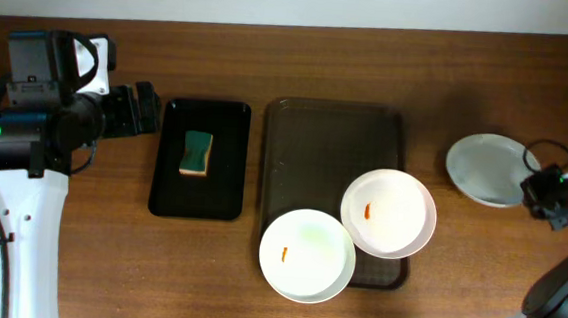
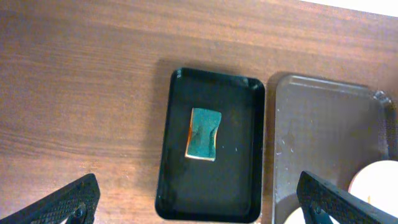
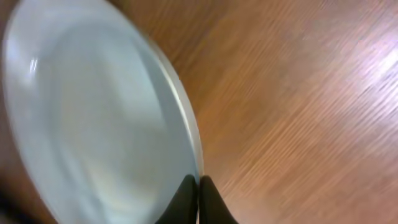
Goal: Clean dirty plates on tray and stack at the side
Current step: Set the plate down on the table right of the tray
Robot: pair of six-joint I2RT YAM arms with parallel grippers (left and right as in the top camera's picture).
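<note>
Currently one plate [image 1: 484, 168] is pinched by its rim in the closed right claw [image 3: 199, 186], far right, off the tray [image 1: 316, 131]. Left claw [image 2: 198, 183] is spread wide, empty. Plate should be laid flat on the tabletop [image 1: 451, 70] before release.

The right wrist view is blurred throughout. The white plate [image 3: 93, 118] runs off the top and bottom edges, and its surface is too soft to read. The right gripper [image 3: 199, 190] shows only two dark tips pinched at the rim, the rest cut by the bottom edge.

Overhead, the near part of the brown tray [image 1: 315, 151] is hidden under two plates. The right-hand plate [image 1: 388, 212] covers a bit of the front plate [image 1: 302, 256]. Both arms leave the frame.

In the left wrist view, the bottom edge cuts the wide-apart fingers of the left gripper [image 2: 198, 183]. The tray runs off to the right, and the plates on it appear only as slivers.
</note>
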